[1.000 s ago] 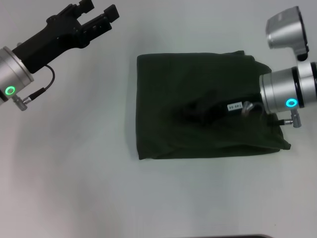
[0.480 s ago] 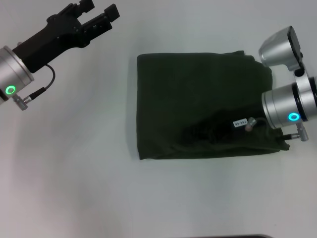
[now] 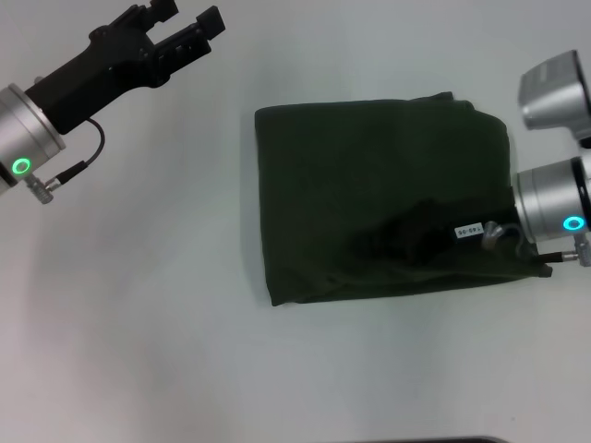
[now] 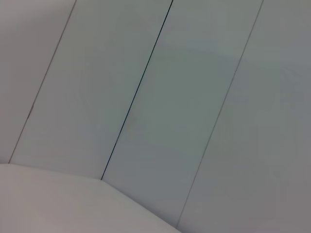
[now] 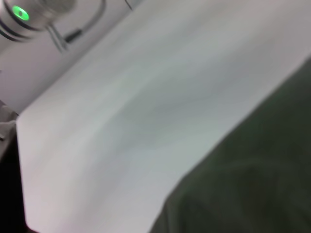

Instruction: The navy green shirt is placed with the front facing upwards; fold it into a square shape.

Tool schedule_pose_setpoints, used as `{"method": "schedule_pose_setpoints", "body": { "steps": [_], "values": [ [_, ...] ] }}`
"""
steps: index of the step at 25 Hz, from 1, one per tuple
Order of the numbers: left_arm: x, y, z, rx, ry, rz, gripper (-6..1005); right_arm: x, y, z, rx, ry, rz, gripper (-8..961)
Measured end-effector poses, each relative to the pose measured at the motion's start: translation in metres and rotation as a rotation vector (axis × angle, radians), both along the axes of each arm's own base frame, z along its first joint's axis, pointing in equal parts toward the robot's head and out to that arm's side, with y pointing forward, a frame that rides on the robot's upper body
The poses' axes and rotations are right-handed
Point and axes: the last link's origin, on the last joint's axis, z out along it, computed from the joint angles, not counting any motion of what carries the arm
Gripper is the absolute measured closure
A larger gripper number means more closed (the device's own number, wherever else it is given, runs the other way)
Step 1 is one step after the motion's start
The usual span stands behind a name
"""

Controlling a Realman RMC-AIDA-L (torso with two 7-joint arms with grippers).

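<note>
Two grippers are flanking the navy green shirt: right gripper lying over its lower-right part, grip unclear; left gripper waiting open, empty, upper left.

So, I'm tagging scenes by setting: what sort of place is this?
Probably a lab test bench: a bare white table, plain panelled wall, and one folded navy green shirt between two robot arms.

You get even, soft overhead light and faint shadows; beside the right gripper the dark shirt swallows fold detail, and its wrist view is motion-blurred.
</note>
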Motion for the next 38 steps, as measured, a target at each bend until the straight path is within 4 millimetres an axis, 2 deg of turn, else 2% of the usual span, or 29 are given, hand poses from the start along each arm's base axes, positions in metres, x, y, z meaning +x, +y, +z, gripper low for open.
{"method": "schedule_pose_setpoints", "body": {
  "steps": [6, 19, 33, 38],
  "values": [
    [0.0, 0.0, 0.0, 0.0, 0.0, 0.0, 111, 0.002, -0.003, 0.016, 0.02, 0.057, 0.002, 893],
    [-0.003, 0.0, 0.0, 0.003, 0.005, 0.013, 111, 0.05, -0.034, 0.051, 0.066, 0.051, -0.126, 895],
    [-0.002, 0.001, 0.0, 0.003, 0.006, 0.009, 112, 0.064, -0.039, 0.049, 0.054, -0.009, -0.18, 896],
    [-0.002, 0.001, 0.0, 0.003, 0.006, 0.011, 113, 0.062, -0.037, 0.058, 0.095, 0.03, -0.165, 896]
  ]
}}
